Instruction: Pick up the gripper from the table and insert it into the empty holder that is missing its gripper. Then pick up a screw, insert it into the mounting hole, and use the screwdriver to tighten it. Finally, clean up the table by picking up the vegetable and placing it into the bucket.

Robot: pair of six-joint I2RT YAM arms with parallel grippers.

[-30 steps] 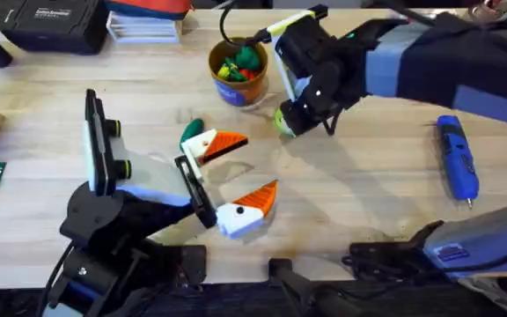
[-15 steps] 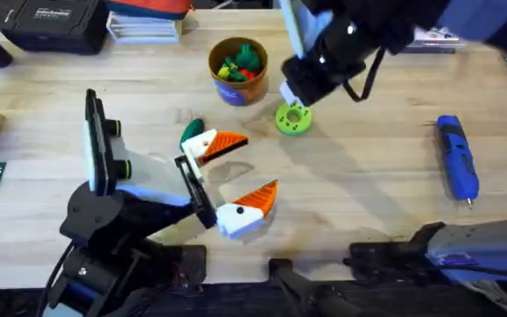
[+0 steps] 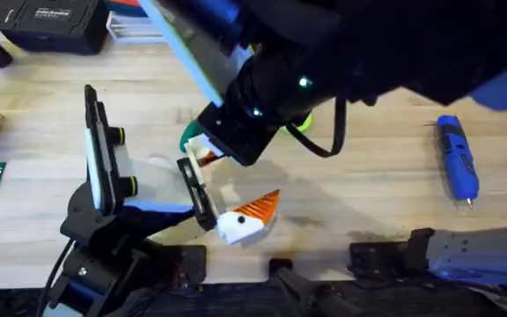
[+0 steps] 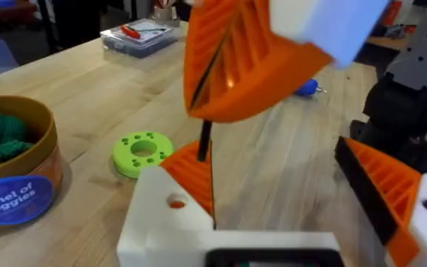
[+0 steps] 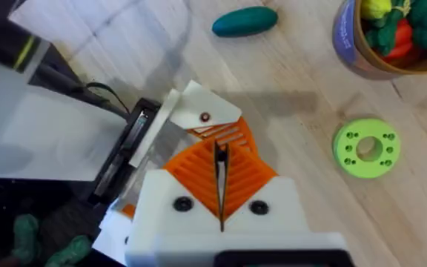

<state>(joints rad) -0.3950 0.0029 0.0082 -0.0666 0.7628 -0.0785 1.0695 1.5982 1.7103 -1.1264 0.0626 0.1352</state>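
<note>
Orange pads on my right gripper [image 5: 221, 174] pinched shut on a thin screw [image 4: 204, 141]: tiny, stiff, slippery, so hold the shank firmly; my left gripper [image 4: 288, 185] is wide open, empty

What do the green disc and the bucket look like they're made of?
The green disc looks like matte moulded or printed plastic: uniform bright colour, crisp round holes. The bucket looks like card or thin wood with a printed blue label band: tan rim, flat wall. Neither is certain.
</note>
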